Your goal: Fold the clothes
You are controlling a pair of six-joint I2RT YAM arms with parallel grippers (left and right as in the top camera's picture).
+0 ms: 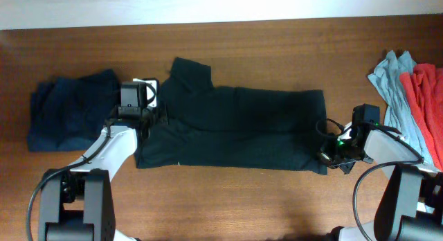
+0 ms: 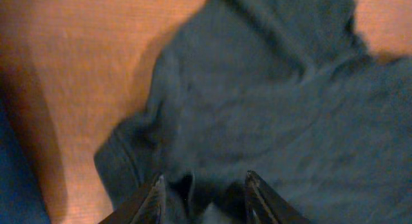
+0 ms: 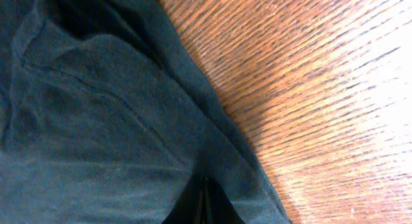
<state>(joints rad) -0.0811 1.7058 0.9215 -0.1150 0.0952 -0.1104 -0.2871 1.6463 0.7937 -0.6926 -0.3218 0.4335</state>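
The black T-shirt [image 1: 242, 127], spread flat just right of the navy garment [image 1: 69, 116], is light and limp; take hold at hem or sleeve edges. The left gripper [image 2: 205, 197], at the end nearest the navy garment, stands part-open astride a cloth fold. The right gripper [image 3: 206, 201], at the far end, is closed, apparently pinching the hem.

Four garments on the bench [image 1: 277, 199], one spread out in the middle.
The black T-shirt [image 1: 235, 127] lies flat at the centre as a rough rectangle, its long side running from 9 to 3 o'clock. One sleeve sticks out toward 11 o'clock, and the cloth is lightly wrinkled. A navy garment [image 1: 69, 116] sits at 9 o'clock in a folded, slightly rumpled pile near the shirt. At 3 o'clock a grey-blue garment [image 1: 391, 82] lies crumpled, with a red garment [image 1: 429, 102] touching its far side and cut off by the picture's edge.
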